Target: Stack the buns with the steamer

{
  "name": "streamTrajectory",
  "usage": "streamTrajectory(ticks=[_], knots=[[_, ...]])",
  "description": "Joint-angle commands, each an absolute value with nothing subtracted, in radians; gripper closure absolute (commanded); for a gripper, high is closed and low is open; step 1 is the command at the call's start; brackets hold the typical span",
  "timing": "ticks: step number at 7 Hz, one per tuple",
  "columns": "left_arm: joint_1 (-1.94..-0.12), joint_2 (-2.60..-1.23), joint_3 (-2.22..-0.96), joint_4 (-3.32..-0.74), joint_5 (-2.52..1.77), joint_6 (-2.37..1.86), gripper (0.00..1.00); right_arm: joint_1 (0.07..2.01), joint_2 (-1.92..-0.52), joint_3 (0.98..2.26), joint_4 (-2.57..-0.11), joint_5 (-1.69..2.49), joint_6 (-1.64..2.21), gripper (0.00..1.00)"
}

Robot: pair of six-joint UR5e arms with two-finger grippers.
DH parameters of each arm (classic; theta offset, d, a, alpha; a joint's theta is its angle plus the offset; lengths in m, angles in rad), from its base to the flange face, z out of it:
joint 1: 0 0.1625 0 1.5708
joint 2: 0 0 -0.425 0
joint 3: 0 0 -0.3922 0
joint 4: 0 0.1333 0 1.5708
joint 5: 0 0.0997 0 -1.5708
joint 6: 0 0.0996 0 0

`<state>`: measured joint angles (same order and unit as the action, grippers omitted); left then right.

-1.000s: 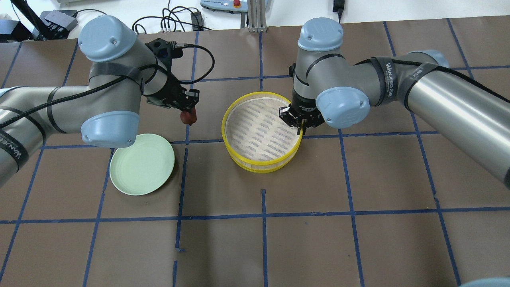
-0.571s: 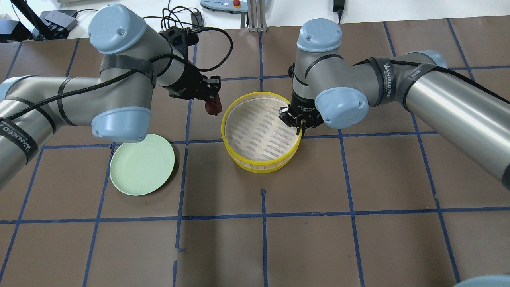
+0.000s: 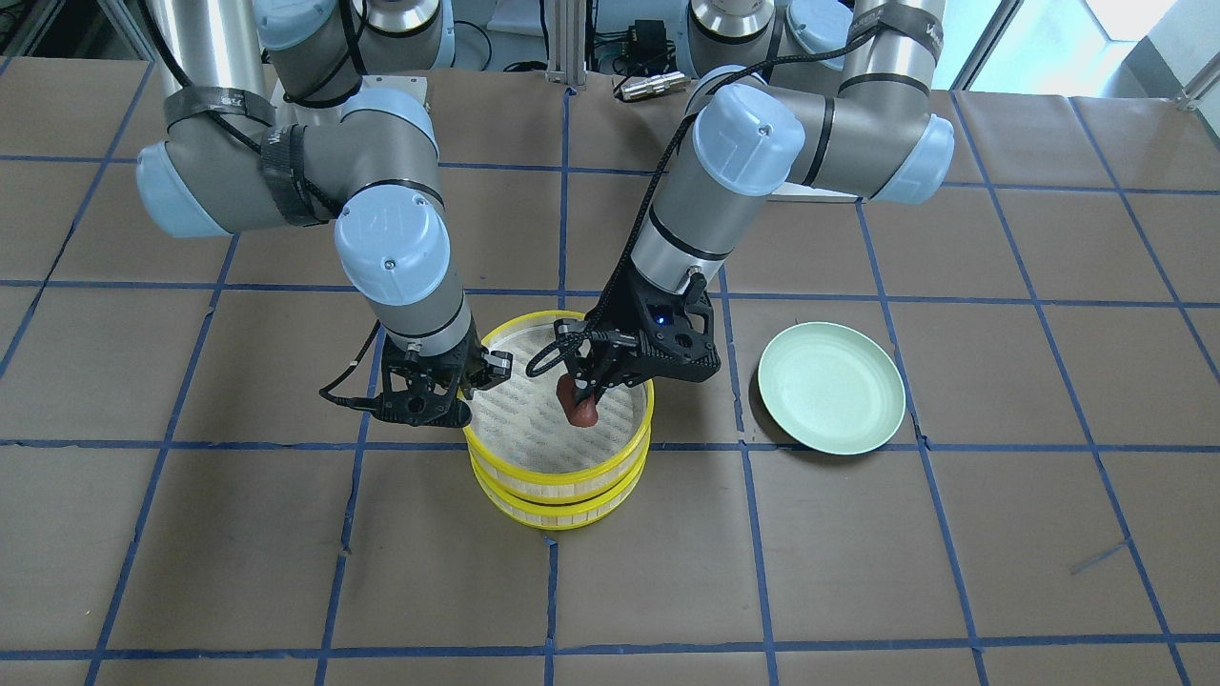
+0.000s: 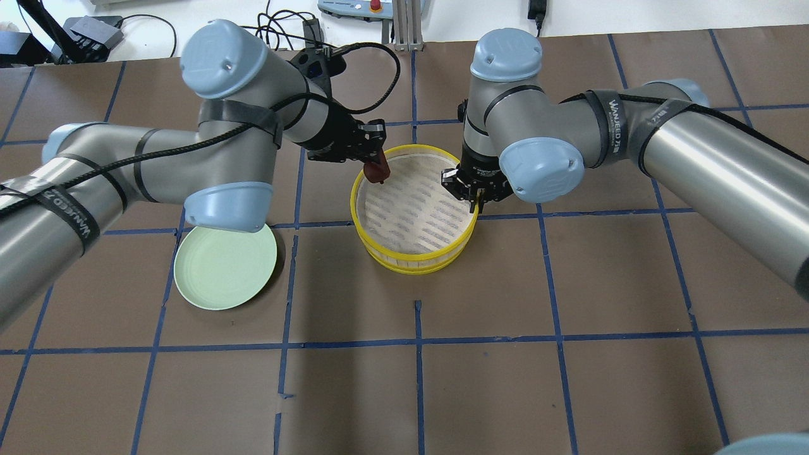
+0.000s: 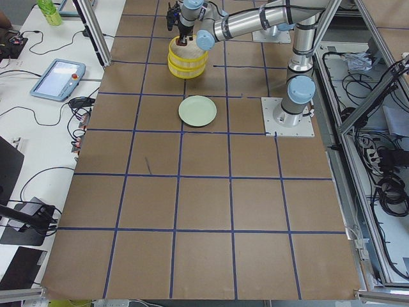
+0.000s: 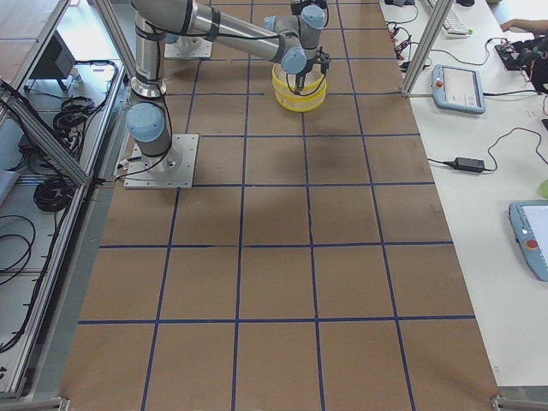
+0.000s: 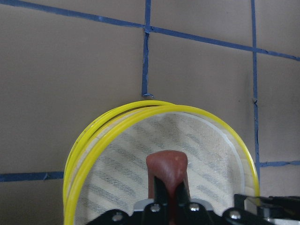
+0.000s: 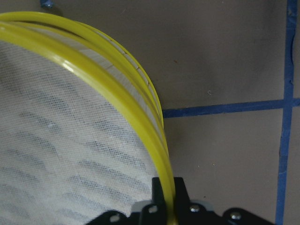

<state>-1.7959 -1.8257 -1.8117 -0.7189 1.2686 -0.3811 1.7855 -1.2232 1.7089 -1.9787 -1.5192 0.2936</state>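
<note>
My left gripper [image 4: 377,165] is shut on the reddish-brown bun [image 4: 378,172] and holds it above the far left inside edge of the yellow-rimmed steamer [image 4: 411,268]. In the front view the bun [image 3: 579,410] hangs over the top tier's white mesh. The steamer [image 3: 562,495] is two stacked tiers. In the left wrist view the bun [image 7: 167,166] stands between the fingers, over the mesh. My right gripper [image 4: 475,201] is shut on the top tier's right rim [image 8: 117,93]. The white bun is not in view.
A pale green plate [image 4: 225,268] lies bare on the table to the left of the steamer, under my left forearm. Brown table covering with blue tape lines [image 4: 417,341] all around. Cables and boxes sit past the far edge.
My left arm has carried the reddish-brown bun to the right, from beside the steamer to over its rim. The right gripper and the steamer have stayed put.
</note>
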Motion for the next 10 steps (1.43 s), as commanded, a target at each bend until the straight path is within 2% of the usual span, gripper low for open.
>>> streamTrajectory(ticks=[1,2,3,4,5,6,7,10], knots=[[-1.802,-1.832,-1.812,-0.704,1.270,-0.388,0.92,1.786,-1.215,1.707,-1.980,-1.502,0.293,0.83],[-1.799,-1.824,-1.813,-0.704,1.311,-0.333,0.92,1.786,-1.213,1.707,-1.980,-1.503,0.293,0.78],[-1.796,-1.819,-1.824,-0.709,1.398,-0.234,0.92,1.786,-1.212,1.707,-1.980,-1.509,0.288,0.37],[-1.793,-1.818,-1.827,-0.710,1.402,-0.227,0.92,1.784,-1.212,1.706,-1.979,-1.509,0.288,0.00],[-1.793,-1.818,-1.832,-0.710,1.402,-0.233,0.91,1.778,-1.219,1.680,-1.976,-1.506,0.287,0.00],[-1.795,-1.824,-1.839,-0.715,1.393,-0.268,0.14,1.767,-1.232,1.614,-1.917,-1.512,0.284,0.00],[-1.796,-1.825,-1.842,-0.716,1.387,-0.346,0.00,1.753,-1.280,1.548,-1.802,-1.511,0.281,0.00],[-1.796,-1.800,-1.826,-0.795,1.385,-0.345,0.00,1.665,-1.483,1.434,-1.493,-1.505,0.265,0.00]])
